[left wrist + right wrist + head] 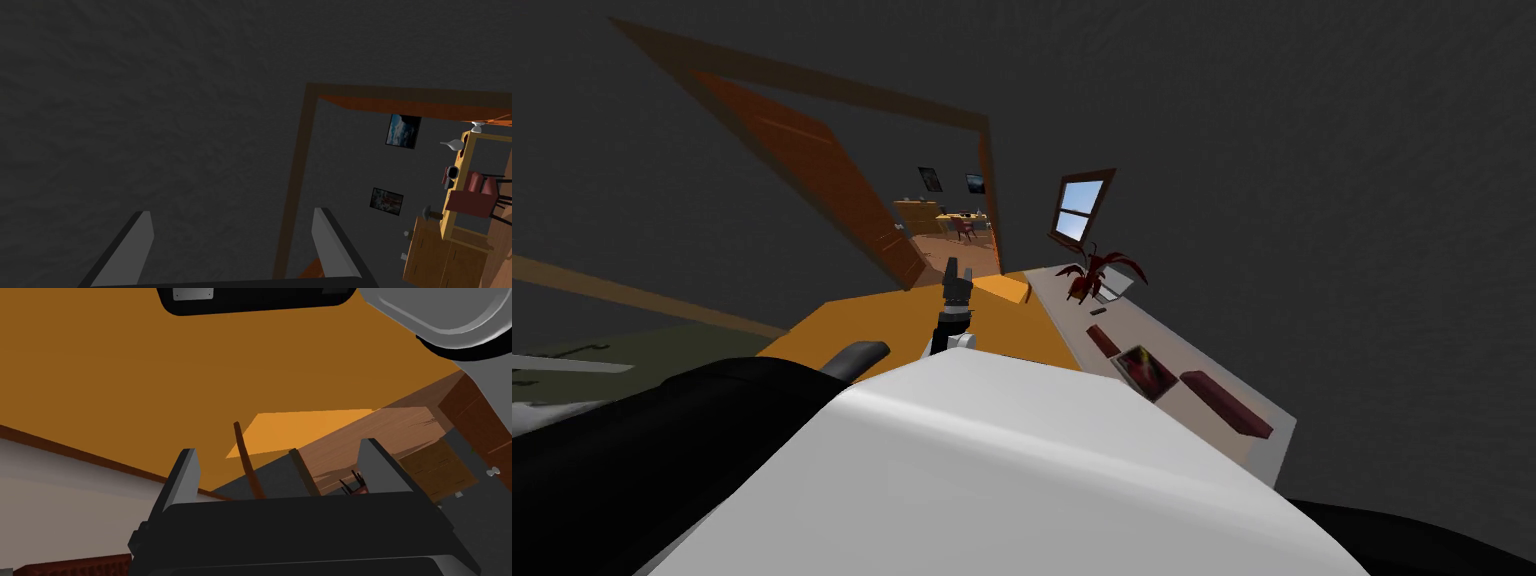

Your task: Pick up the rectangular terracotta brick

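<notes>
Two dark red-brown rectangular blocks lie on a light grey counter (pixel 1202 355) to my right: a long one (pixel 1226 403) near its close end and a shorter one (pixel 1104 340) further along. A red-brown ribbed edge (pixel 75 565) shows beside a pale surface in the right wrist view. My left gripper (pixel 958 268) (pixel 232 215) is open and empty, held out over the orange floor toward the doorway, well apart from the blocks. My right gripper (pixel 280 448) is open and empty, high over the floor.
A dark red plant (pixel 1097 272) and a framed picture (pixel 1145 370) share the counter with the blocks. An open brown door (pixel 812 165) leads ahead into a room with furniture. A window (pixel 1078 208) sits in the dark wall. A lighter patch (pixel 1002 288) marks the floor.
</notes>
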Motion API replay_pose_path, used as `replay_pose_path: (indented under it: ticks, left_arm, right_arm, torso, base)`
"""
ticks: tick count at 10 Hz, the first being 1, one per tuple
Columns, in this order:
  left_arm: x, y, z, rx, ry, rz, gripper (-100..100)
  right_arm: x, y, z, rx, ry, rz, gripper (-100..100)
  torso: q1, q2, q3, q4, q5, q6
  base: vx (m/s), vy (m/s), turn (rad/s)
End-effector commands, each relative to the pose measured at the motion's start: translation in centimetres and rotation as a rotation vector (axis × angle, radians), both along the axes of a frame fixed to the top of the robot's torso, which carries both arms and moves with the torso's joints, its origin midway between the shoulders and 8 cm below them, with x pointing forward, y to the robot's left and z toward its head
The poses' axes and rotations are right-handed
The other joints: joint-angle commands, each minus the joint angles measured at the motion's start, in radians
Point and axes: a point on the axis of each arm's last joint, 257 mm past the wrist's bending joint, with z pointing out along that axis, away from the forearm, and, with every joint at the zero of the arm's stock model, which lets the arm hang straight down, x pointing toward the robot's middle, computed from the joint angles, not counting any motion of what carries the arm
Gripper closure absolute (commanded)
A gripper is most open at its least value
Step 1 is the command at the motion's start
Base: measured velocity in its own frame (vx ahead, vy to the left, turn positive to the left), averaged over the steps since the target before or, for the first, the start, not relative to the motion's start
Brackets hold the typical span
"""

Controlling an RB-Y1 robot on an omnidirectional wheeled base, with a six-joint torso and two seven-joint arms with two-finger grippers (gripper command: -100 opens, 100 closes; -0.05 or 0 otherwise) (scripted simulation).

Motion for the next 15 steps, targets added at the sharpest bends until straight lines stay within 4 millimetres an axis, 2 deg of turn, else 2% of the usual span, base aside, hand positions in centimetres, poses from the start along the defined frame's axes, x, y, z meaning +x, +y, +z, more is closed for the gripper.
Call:
replay_pose_path:
  ticks: [1, 3, 5, 7, 8, 10, 11, 13, 14, 15]
  left_arm:
    - [0.0, 0.0, 0.0, 0.000, 0.000, 0.000, 0]
    - [0.0, 0.0, 0.0, 0.000, 0.000, 0.000, 0]
    - [0.0, 0.0, 0.0, 0.000, 0.000, 0.000, 0]
    - [0.0, 0.0, 0.0, 0.000, 0.000, 0.000, 0]
    - [0.0, 0.0, 0.0, 0.000, 0.000, 0.000, 0]
    - [0.0, 0.0, 0.0, 0.000, 0.000, 0.000, 0]
    - [0.0, 0.0, 0.0, 0.000, 0.000, 0.000, 0]
    - [0.0, 0.0, 0.0, 0.000, 0.000, 0.000, 0]
    - [0.0, 0.0, 0.0, 0.000, 0.000, 0.000, 0]
    - [0.0, 0.0, 0.0, 0.000, 0.000, 0.000, 0]
  right_arm:
    - [-3.4, -1.9, -0.7, -0.045, 0.063, 0.048, -100]
    - [-6.3, -4.2, -1.1, -0.087, 0.121, 0.083, -100]
    - [-7.8, -5.6, -1.5, -0.113, 0.154, 0.072, -100]
    - [-12.6, -10.2, -1.2, -0.188, 0.257, 0.132, -100]
    - [-13.3, -10.9, -1.2, -0.201, 0.273, 0.126, -100]
    - [-17.3, -15.8, -0.1, -0.276, 0.367, 0.164, -100]
    - [-17.3, -15.8, -0.1, -0.276, 0.367, 0.164, -100]
    - [-19.7, -20.2, 1.4, -0.343, 0.437, 0.183, -100]
    - [-19.7, -20.2, 1.4, -0.343, 0.437, 0.183, -100]
    - [-20.3, -22.1, 2.1, -0.372, 0.461, 0.184, -100]
  torso:
    - [0.000, 0.000, 0.000, 0.000, 0.000, 0.000]
    - [0.000, 0.000, 0.000, 0.000, 0.000, 0.000]
    - [0.000, -0.001, -0.001, 0.000, 0.000, 0.000]
    - [0.002, -0.001, 0.000, 0.000, 0.001, -0.001]
    - [0.000, -0.004, -0.002, 0.000, 0.000, -0.001]
    - [0.000, -0.004, -0.002, -0.001, 0.000, -0.001]
    - [0.000, -0.007, -0.004, -0.001, 0.000, -0.001]
    - [0.001, -0.007, -0.004, -0.001, 0.000, -0.001]
    - [0.001, -0.009, -0.005, -0.002, 0.000, -0.001]
    - [0.002, -0.007, -0.004, -0.002, 0.000, 0.000]
  base:
    - [0.052, -0.032, 0.224]
    - [0.054, -0.037, 0.195]
    - [0.041, -0.025, 0.047]
    - [0.074, -0.020, 0.304]
    - [0.091, -0.050, 0.106]
    - [0.120, -0.037, 0.226]
    - [0.111, -0.027, 0.128]
    - [0.147, -0.030, 0.235]
    - [0.126, -0.027, 0.118]
    - [0.120, -0.001, 0.128]
